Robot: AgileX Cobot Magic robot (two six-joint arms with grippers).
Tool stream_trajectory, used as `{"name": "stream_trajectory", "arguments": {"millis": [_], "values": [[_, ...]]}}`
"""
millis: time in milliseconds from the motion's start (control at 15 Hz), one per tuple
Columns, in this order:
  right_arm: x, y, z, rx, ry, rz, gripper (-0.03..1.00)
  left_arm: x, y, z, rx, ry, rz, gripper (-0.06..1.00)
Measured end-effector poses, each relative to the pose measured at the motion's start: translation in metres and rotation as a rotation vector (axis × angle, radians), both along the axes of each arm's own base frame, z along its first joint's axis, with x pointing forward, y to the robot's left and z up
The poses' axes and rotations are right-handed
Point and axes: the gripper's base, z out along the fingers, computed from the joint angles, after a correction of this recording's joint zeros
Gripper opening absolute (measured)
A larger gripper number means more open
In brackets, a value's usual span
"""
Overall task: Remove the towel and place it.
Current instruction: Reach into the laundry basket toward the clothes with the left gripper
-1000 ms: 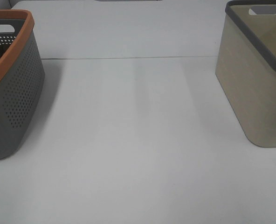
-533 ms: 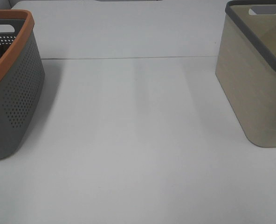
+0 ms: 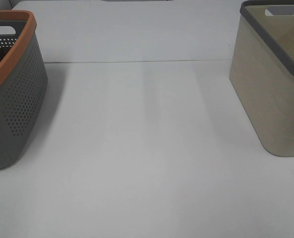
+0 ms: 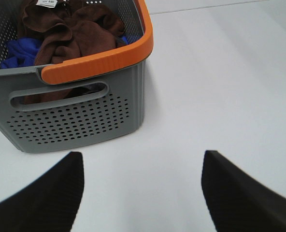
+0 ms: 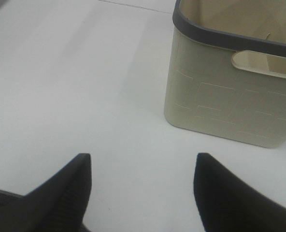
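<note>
Left wrist view: the left end effector (image 4: 142,162), fingers apart and empty, hangs short of the grey basket (image 4: 75,121), where one brown towel (image 4: 70,34) lies crumpled beyond the near rim, beside one blue cloth (image 4: 20,50). Soft, light and limp, I judge; pinch a raised fold. The right end effector (image 5: 143,162), also apart, faces the one beige basket (image 5: 230,96).

On table (image 3: 147,148), left basket (image 3: 18,99) and right basket (image 3: 271,99) sat well apart; towel (image 4: 80,34) lay in left basket beside cloth (image 4: 21,49).
</note>
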Motion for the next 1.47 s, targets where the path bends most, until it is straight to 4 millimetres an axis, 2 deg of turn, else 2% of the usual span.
{"name": "stream_trajectory", "arguments": {"millis": [1333,1467], "values": [[0.0,0.0,0.0,0.0,0.0,0.0,0.6,0.0,-0.0001,0.0,-0.014,0.002,0.006,0.66],[0.0,0.0,0.0,0.0,0.0,0.0,0.6,0.0096,-0.0009,0.0059,-0.019,0.026,0.007,0.66]]}}
